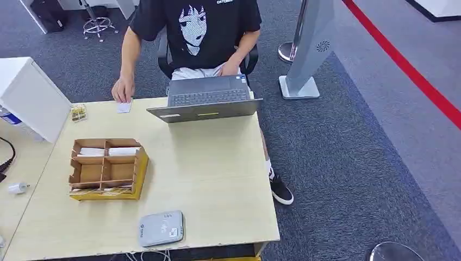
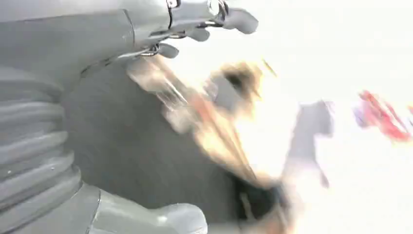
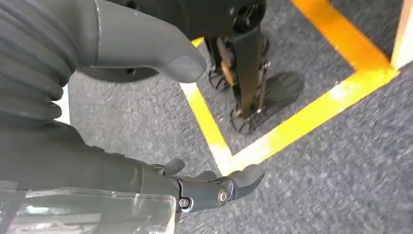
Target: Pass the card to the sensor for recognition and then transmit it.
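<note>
1. Card location: white cards (image 1: 106, 151) sit in the far compartments of the cardboard organiser (image 1: 107, 169) on the worktop (image 1: 217, 174). One more white card (image 1: 124, 107) lies at the far edge, w/ a person's hand (image 1: 123, 89) touching or just over it. Which card is meant cannot be told.
2. Sensor: grey reader pad (image 1: 161, 228) lies flat at the near edge of the worktop, well apart from the organiser.
3. Right hand (image 3: 160, 112): hangs beside the body over carpet and yellow floor tape (image 3: 272, 136). Thumb and fingers apart, nothing held.
4. Left hand (image 2: 146, 122): wrist view badly motion-blurred. Fingers look spread w/ nothing in them, but state cannot be told for certain.
5. Progress (judgement): no card grasped; task at or near its start.
6. Risk, grasp: cards are thin and lie flat inside walled compartments. Thick fingers may slide off, lift two at once, or shove the light organiser across the worktop.
7. Risk, contact: the person's hand and an open laptop (image 1: 206, 100) occupy the far edge. A reach toward that card could strike either.
8. Risk, reading: a card held tilted or off the pad's centre may not register.
9. Risk, transfer: early release during hand-over drops the card to the floor.
10. Risk, clearance: an arm rising from below may catch the near worktop edge or the pad.
</note>
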`<state>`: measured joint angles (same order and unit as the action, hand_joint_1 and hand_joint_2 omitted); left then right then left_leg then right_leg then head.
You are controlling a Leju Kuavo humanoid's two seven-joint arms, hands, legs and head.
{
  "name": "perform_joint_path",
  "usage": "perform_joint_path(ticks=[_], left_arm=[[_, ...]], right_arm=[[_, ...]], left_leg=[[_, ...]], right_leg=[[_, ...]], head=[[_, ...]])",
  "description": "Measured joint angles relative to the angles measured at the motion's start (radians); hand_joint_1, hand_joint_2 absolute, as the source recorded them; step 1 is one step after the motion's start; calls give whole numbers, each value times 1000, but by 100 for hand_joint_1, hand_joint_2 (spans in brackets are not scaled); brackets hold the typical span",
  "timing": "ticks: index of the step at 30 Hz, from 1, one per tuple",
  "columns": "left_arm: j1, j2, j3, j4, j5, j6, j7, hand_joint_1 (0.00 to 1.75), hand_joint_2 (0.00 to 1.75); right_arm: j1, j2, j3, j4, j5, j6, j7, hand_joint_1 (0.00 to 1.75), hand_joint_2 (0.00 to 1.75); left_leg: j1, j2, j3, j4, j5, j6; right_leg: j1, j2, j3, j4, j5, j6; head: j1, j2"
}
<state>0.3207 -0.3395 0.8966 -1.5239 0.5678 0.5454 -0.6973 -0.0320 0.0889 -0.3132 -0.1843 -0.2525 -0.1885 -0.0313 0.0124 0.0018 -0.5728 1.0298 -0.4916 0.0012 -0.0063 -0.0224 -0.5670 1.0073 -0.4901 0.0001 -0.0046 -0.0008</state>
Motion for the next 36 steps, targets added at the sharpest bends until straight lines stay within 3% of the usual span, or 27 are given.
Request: perform_joint_path(ticks=[3, 8, 10, 11, 14, 16, 17, 19, 21, 22, 24, 27, 28, 31, 33, 36], left_arm=[[51, -8, -106, -191, -107, -74, -3, 0, 175], [72, -8, -192, -482, -277, -330, 4, 0, 175], [62, -10, -203, -560, -341, -393, 24, 0, 175], [54, -9, -204, -591, -376, -398, 23, 0, 0], [13, -9, -205, -664, -566, -407, 22, 0, 0], [-40, 7, -211, -692, -751, -430, 64, 0, 0], [-76, 27, -222, -693, -862, -432, 102, 0, 175], [-139, 66, -254, -692, -1026, -432, 176, 0, 175], [-187, 115, -288, -687, -1117, -439, 231, 0, 175], [-242, 159, -328, -664, -1219, -445, 290, 0, 175], [-293, 209, -372, -632, -1275, -444, 327, 0, 175], [-333, 257, -416, -607, -1285, -438, 337, 0, 175], [-340, 267, -424, -603, -1293, -437, 343, 0, 0], [-396, 307, -458, -559, -1463, -442, 417, 0, 0], [-475, 347, -505, -479, -1660, -455, 496, 0, 0], [-606, 406, -600, -320, -1887, -459, 567, 0, 0]], right_arm=[[-6, 5, -10, 0, -7, -2, -6, 0, 175], [0, 9, -23, 0, 3, 8, -8, 0, 175], [-1, 9, -25, 0, 13, 12, -5, 0, 175], [-1, 10, -25, 0, 19, 15, -4, 0, 175], [-1, 10, -25, 0, 42, 29, 2, 0, 175], [-3, 10, -25, 0, 55, 35, 5, 0, 175], [-4, 10, -24, 0, 62, 41, 9, 0, 175], [-6, 9, -23, 0, 72, 47, 11, 0, 175], [-7, 9, -21, 0, 80, 53, 14, 0, 175], [-6, 7, -16, 0, 90, 62, 21, 0, 175], [-9, 5, -12, 0, 94, 63, 21, 0, 175], [-9, 2, -6, 0, 97, 63, 23, 0, 175], [-8, 2, -6, 0, 97, 63, 24, 0, 175], [-8, -1, 2, 0, 119, 73, 28, 0, 175], [-12, -5, 13, 0, 137, 84, 29, 0, 175], [-16, -13, 32, 0, 163, 99, 26, 0, 175]], left_leg=[[1, 4, 3, 0, 0, -2], [0, 5, 3, 0, 1, -1], [-1, 5, 3, 0, 1, -1], [-1, 5, 3, 1, 1, -1], [-1, 4, 3, 1, 1, -1], [-1, 4, 4, 1, 1, -1], [0, 4, 3, 1, 1, -1], [0, 4, 3, 1, 2, -2], [0, 5, 4, 1, 3, -3], [0, 4, 3, 1, 5, -4], [0, 4, 3, 1, 6, -4], [0, 7, 3, 1, 6, -4], [0, 7, 3, 1, 6, -4], [0, 5, 2, 1, 6, -4], [0, 4, 1, 1, 7, -3], [0, 4, 0, 1, 9, -3]], right_leg=[[0, 2, 2, 0, 2, -4], [0, 4, 3, 0, 3, -3], [0, 4, 3, 0, 4, -3], [0, 4, 3, 0, 4, -3], [0, 4, 1, 0, 4, -3], [0, 3, 1, 0, 3, -3], [0, 3, 1, 0, 4, -3], [0, 3, 2, 0, 4, -4], [0, 5, 1, 1, 6, -6], [0, 4, 2, 1, 6, -6], [0, 4, 1, 2, 7, -7], [0, 7, 1, 2, 7, -6], [0, 7, 0, 2, 7, -6], [0, 5, -3, 1, 7, -5], [0, 3, -2, 1, 8, -5], [0, 3, -2, 1, 12, -5]], head=[[4, 0], [3, 0], [3, 0], [3, 0], [3, 0], [2, 0], [3, 0], [3, 0], [1, 0], [2, 0], [1, 0], [0, 0], [0, 0], [0, 0], [0, 0], [0, 0]])
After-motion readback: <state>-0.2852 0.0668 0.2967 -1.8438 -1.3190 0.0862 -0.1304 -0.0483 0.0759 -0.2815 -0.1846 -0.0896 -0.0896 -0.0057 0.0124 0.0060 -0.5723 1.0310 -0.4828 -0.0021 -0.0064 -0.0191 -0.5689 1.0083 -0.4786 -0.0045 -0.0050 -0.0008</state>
